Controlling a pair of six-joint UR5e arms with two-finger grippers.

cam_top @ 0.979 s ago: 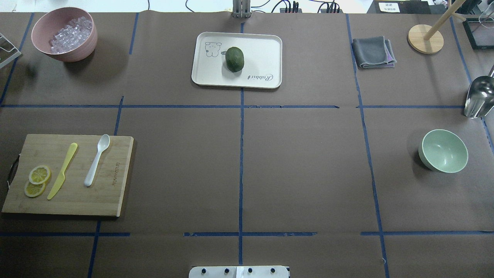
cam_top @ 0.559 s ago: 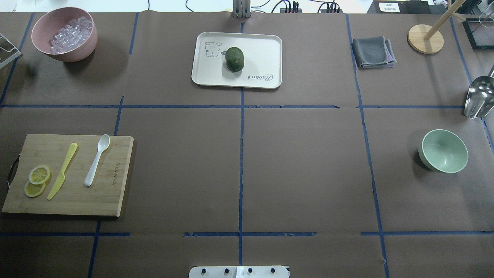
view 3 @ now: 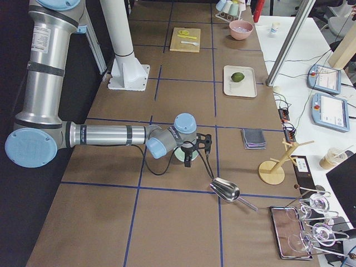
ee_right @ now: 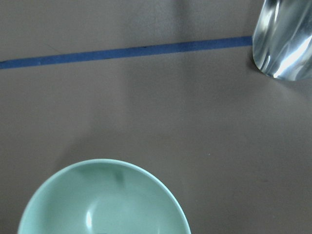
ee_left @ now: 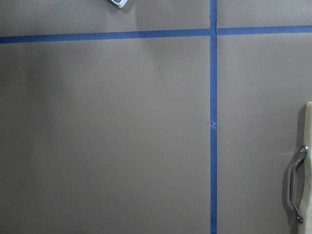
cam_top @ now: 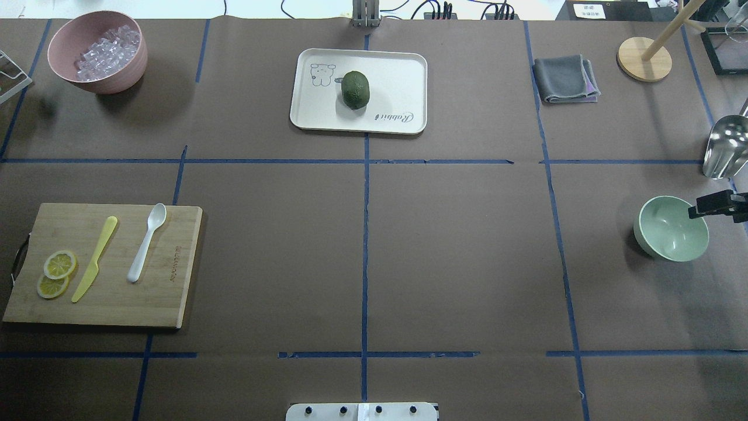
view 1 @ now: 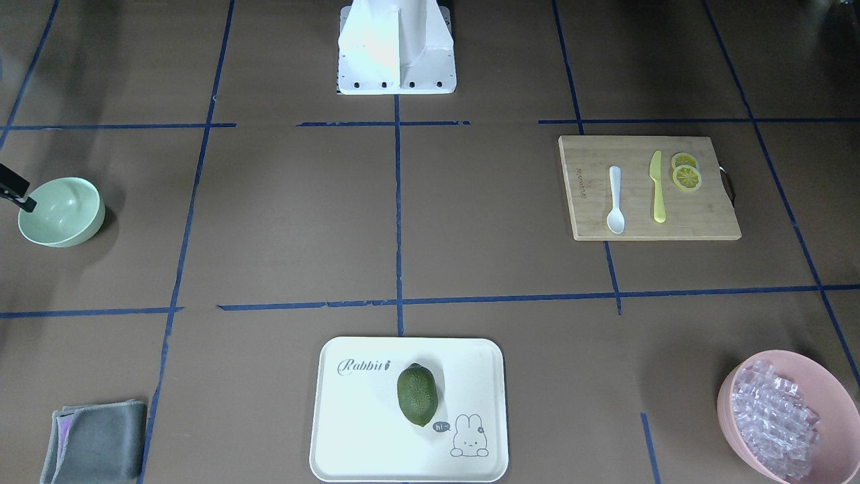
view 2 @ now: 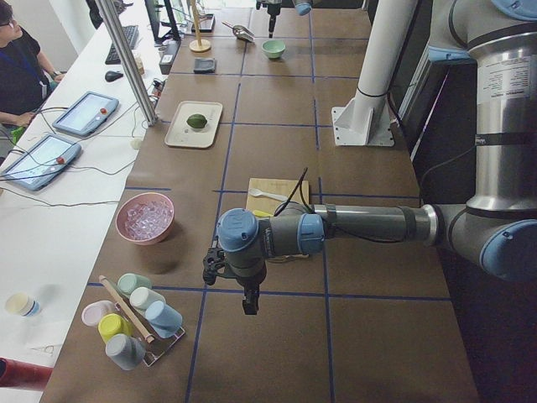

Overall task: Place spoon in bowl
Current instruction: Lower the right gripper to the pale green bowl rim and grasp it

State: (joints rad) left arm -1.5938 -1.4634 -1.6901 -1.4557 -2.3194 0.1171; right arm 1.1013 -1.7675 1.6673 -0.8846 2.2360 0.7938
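The smooth white plastic spoon [cam_top: 146,242], with its oval scoop and flat handle, lies on the grained bamboo cutting board [cam_top: 169,292] beside a yellow knife [cam_top: 93,260], well apart from the glossy round mint bowl [cam_top: 666,234]. The right gripper [cam_top: 701,209], out of view a moment ago, now overhangs the bowl's rim. Both it and the left gripper [view 2: 248,302] are parted.
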